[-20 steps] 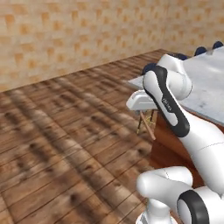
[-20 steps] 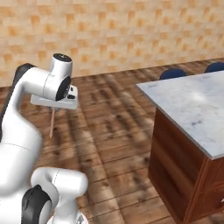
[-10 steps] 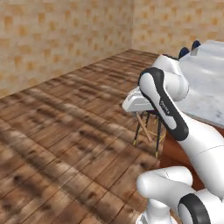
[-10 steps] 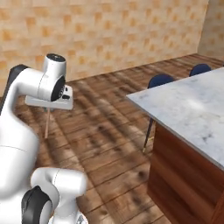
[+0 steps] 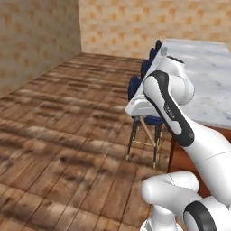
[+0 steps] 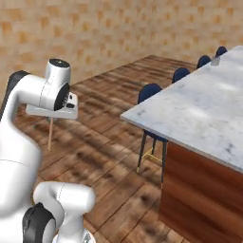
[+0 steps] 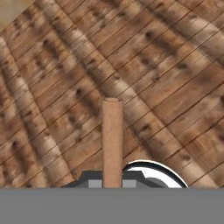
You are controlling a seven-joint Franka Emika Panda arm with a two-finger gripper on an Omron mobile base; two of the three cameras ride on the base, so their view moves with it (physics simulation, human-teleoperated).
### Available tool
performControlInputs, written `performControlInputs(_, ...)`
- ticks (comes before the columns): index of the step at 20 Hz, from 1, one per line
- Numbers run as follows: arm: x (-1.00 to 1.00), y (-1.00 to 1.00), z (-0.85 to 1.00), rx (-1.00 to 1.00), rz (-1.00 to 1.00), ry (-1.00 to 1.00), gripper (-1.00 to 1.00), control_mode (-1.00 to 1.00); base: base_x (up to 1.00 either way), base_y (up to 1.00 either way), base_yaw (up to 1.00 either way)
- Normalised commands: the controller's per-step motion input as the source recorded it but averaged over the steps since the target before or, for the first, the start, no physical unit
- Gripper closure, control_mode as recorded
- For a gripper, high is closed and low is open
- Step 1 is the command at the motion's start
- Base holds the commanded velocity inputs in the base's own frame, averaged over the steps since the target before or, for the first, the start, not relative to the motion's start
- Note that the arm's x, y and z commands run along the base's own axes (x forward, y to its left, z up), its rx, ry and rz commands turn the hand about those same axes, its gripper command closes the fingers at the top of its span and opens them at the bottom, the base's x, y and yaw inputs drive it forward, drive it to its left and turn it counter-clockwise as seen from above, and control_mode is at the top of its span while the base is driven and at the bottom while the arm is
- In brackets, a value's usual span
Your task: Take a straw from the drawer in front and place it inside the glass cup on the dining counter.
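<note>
Claw: in the hand view the claw (image 7: 112,186) is clamped on the straw (image 7: 112,140), which rises straight up from the bottom of that view.
Straw position: it hangs down from the claw over the wood floor (image 6: 109,156), touching nothing below; in the right base view the straw (image 6: 50,135) shows as a thin line under the hand.
Straw look: a thin, straight, tan-brown stick with a flat round end, plain and smooth, with no bend.
Cup: the cup (image 6: 215,61) stands at the far end of the counter (image 6: 204,114), well apart from the claw; it is small and greyish, and details are too small to tell.
Stools: blue stools (image 6: 151,92) stand along the left side of the counter, between the arm and the cup.
Stage: I judge the carrying step is under way; the placing is not yet done.
Risk 1: the straw is thin and smooth, so it can slip or tilt in the grip if the arm swings fast.
Risk 2: its low end can hit the counter edge or a stool if it is not lifted enough.
Risk 3: the cup mouth is narrow, so a tilted straw can miss it or tip the cup.
</note>
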Motion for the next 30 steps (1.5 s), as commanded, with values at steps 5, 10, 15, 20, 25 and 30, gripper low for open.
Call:
performControlInputs(5,0.0,0.0,0.0,0.0,0.0,0.0,1.0,1.0,0.7,0.96,-0.64)
performControlInputs(10,0.0,0.0,0.0,0.0,0.0,0.0,1.0,1.0,0.6,0.94,-0.65)
performControlInputs(15,0.0,0.0,0.0,0.0,0.0,0.0,1.0,1.0,0.49,0.92,-0.66)
performControlInputs(20,0.0,0.0,0.0,0.0,0.0,0.0,1.0,1.0,0.43,0.94,-0.64)
performControlInputs(25,0.0,0.0,0.0,0.0,0.0,0.0,1.0,1.0,0.35,0.97,-0.62)
performControlInputs(30,0.0,0.0,0.0,0.0,0.0,0.0,1.0,1.0,0.3,1.0,-0.56)
